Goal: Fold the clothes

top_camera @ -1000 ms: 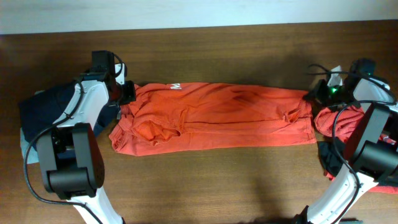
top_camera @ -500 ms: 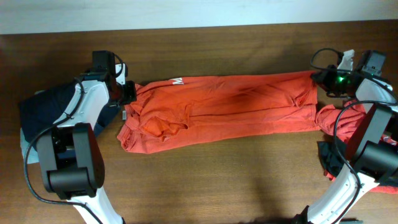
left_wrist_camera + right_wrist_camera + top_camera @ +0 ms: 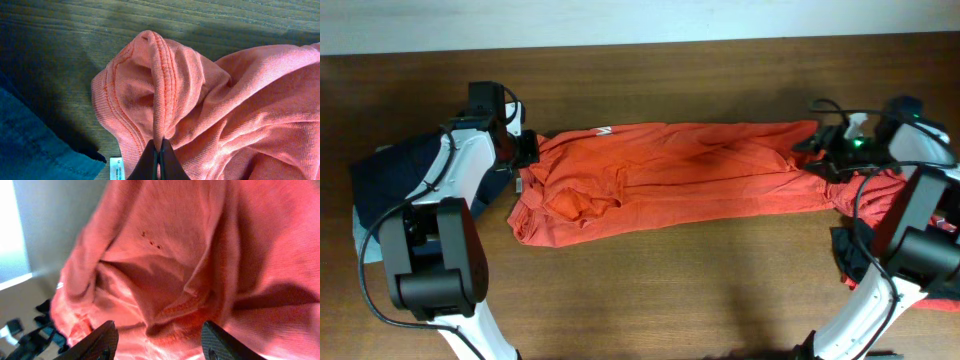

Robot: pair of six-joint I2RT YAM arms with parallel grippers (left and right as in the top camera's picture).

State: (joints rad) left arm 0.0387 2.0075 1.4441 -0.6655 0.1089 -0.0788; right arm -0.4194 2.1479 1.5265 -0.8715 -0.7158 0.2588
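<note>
Tensioning crumpled orange cotton T-shirt (image 3: 670, 185): L gripper (image 3: 159, 150) pinches collar (image 3: 162, 85); R gripper (image 3: 158, 328) gapes wide, so regrip your right hem (image 3: 823, 192).

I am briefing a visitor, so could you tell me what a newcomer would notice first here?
An orange shirt lies stretched across the table between the two arms. The left tool is shut on its ribbed edge at the left end, while the right tool stands open at the other end. Dark clothes lie heaped at the table's left edge.
</note>
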